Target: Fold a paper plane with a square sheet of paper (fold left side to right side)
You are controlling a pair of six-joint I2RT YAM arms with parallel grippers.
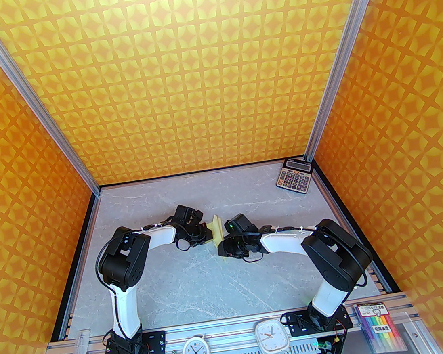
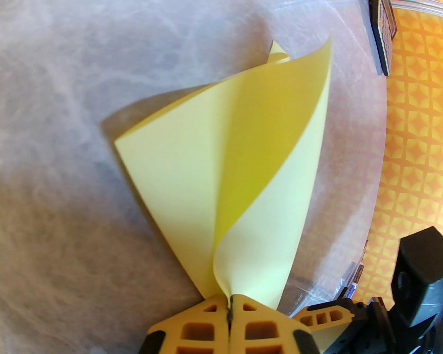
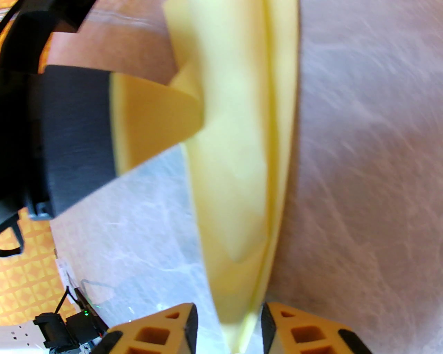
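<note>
The left gripper (image 2: 230,303) pinches a corner of the square sheet of paper (image 2: 187,162), held half-folded over the middle of the table (image 1: 204,284). The right gripper (image 3: 229,323) has its fingers parted around the sheet's edge, apparently not clamping, though that view is blurred. Mid-fold, I'd say; next the layers need aligning and pressing flat.

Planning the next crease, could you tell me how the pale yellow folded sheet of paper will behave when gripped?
Probably floppy: the pale yellow sheet of paper curls open in loose layers beyond the left gripper's shut jaws. Likely light: that pinch seems to hold it up.
</note>
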